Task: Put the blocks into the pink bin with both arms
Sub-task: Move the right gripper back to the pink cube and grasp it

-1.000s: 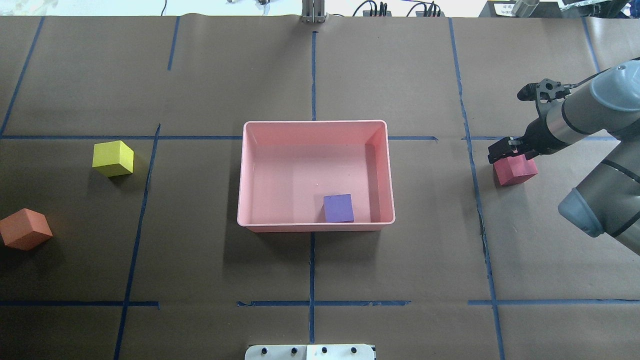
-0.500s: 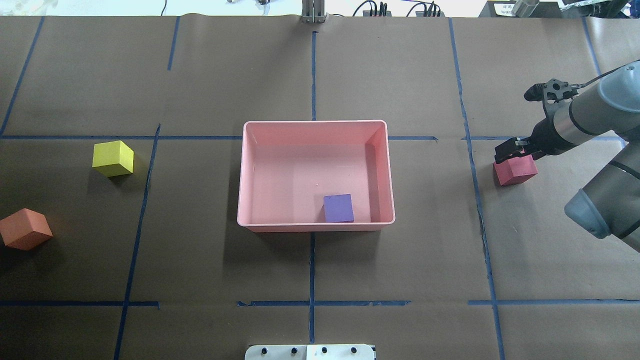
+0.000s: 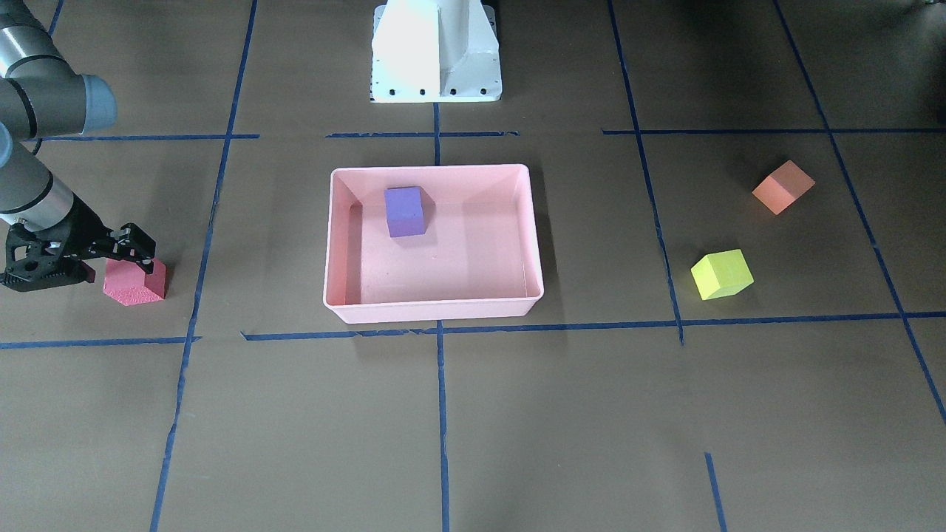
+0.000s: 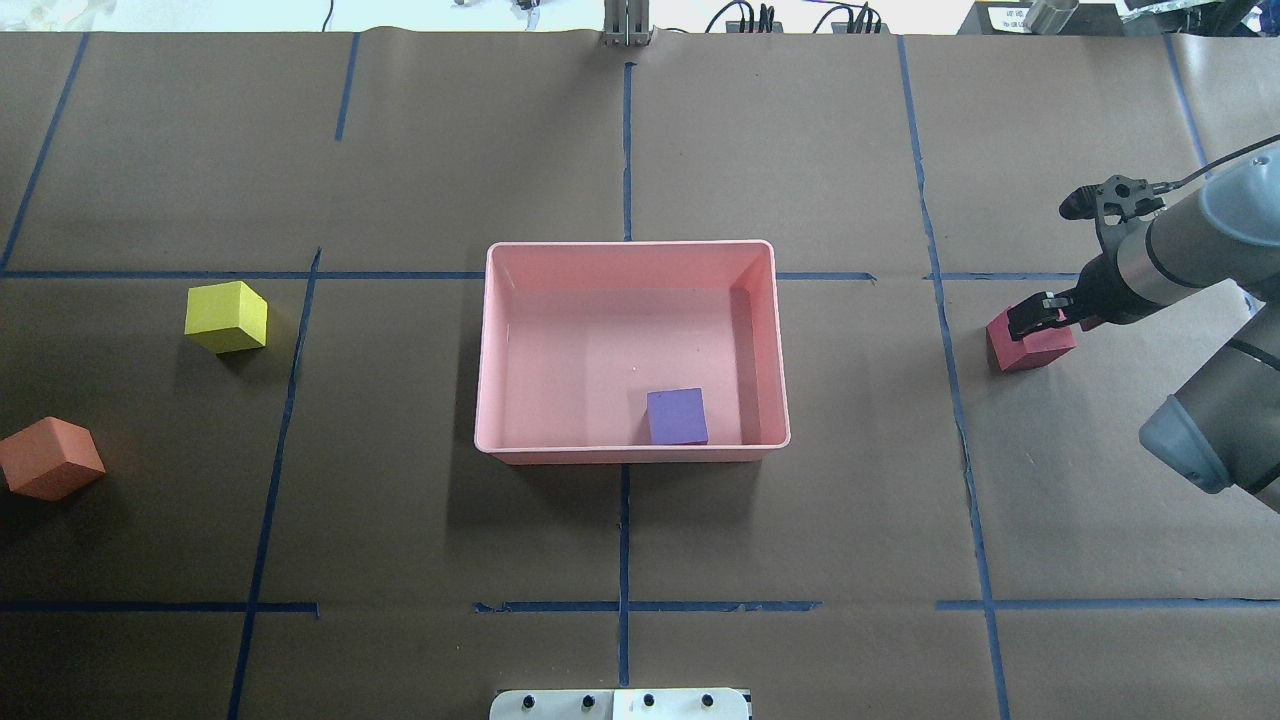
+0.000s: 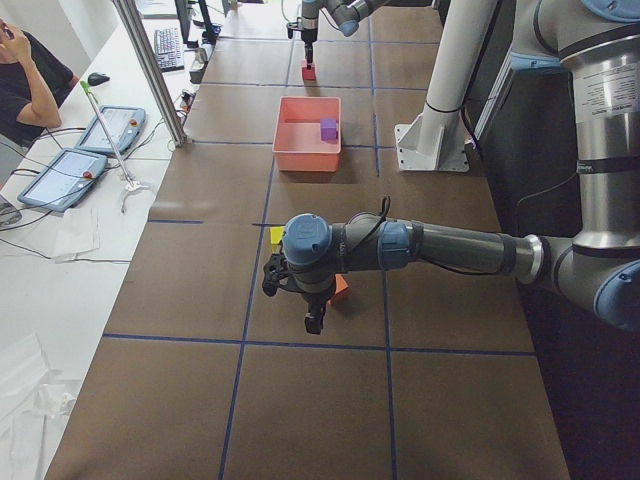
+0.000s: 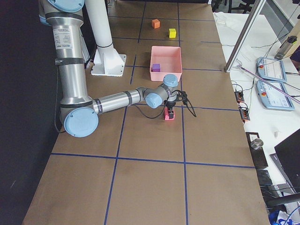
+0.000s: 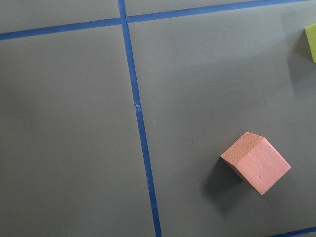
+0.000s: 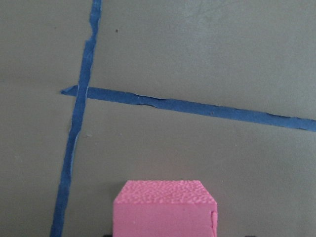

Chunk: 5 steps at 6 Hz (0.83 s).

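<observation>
4 foam blocks [image 4: 677, 417], 1 pink bin [image 4: 630, 244], 2 robot arms [image 4: 1190, 235], 1 white pedestal [image 3: 436, 44]

Right tool [image 4: 1036, 318] moved (slightly) over red block [image 4: 1030, 350]

Brown-paper tabletop [image 4: 400, 150] gridded with blue tape [image 4: 624, 530]; white pedestal base [image 3: 436, 48]; tablets [image 5: 112, 128] on side desk [image 5: 40, 270].

Robotics lab, brown-papered table [image 4: 800, 150] gridded in blue tape [image 4: 625, 150], teach pendants [image 5: 112, 130] on a white side bench [image 5: 40, 300]
</observation>
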### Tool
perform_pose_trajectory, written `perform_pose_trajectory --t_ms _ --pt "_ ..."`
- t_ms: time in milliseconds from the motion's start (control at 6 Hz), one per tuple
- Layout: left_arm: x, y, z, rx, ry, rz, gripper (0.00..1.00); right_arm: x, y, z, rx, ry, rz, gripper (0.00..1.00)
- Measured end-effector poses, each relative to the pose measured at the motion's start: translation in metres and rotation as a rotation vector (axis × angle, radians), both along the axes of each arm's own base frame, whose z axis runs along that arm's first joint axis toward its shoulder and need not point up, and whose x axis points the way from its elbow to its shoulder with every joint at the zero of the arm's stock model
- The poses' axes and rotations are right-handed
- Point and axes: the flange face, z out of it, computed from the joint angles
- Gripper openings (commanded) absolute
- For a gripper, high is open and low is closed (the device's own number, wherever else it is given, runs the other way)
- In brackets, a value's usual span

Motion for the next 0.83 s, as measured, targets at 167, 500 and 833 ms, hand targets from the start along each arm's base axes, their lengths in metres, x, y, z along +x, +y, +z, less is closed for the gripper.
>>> perform_pose_trajectory --t_ms 167,500,833 --pt "0.000 0.000 0.000 0.000 0.000 0.000 1.00 -0.010 0.003 0.003 0.007 0.017 -0.009 0.72" --pt "0.000 0.008 -0.002 0.000 0.001 0.000 1.00 -0.024 0.006 0.007 0.012 0.031 -0.025 0.02" --pt "0.000 0.014 -0.004 0.002 0.000 0.001 1.00 -0.028 0.005 -0.001 0.020 0.019 -0.036 0.03"
